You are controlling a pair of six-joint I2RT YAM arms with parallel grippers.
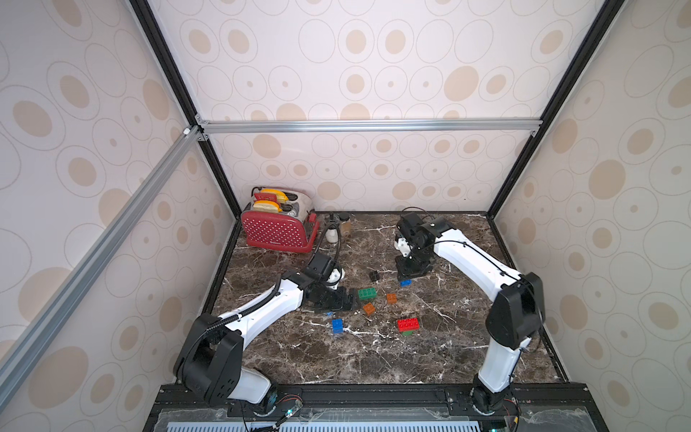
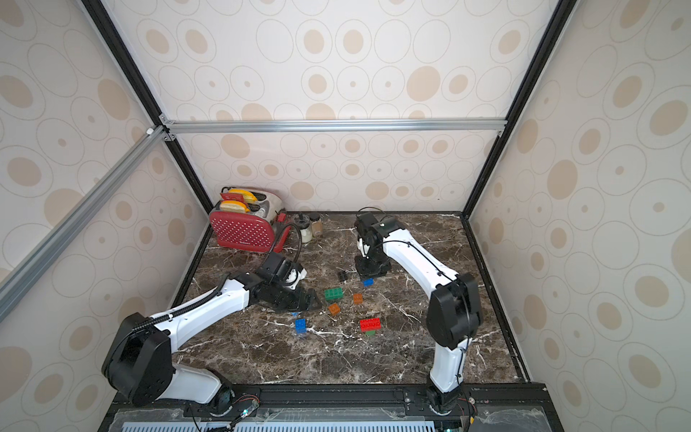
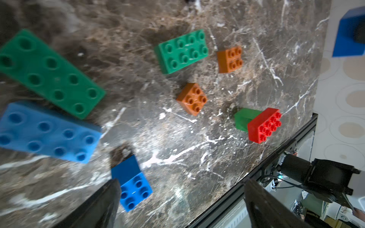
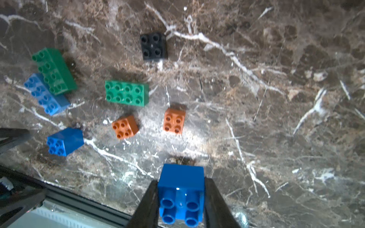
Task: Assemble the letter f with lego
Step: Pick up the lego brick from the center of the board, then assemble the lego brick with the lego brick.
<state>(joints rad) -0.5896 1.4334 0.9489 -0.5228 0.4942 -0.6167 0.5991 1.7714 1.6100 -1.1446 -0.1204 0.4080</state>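
Small blue brick [image 4: 180, 194] is clamped by its sides in the right gripper [image 4: 181, 182], studs up. I'd guess that's to keep the underside free for pressing onto another piece. It's at the back of the scatter, with the black brick [image 1: 374, 276] at its 9 o'clock and the red-on-green stack [image 1: 408, 325] at 6. Left gripper [image 3: 182, 183] hangs wide open by the long green brick [image 3: 49, 73] and long blue brick [image 3: 47, 134], probably to steady them.
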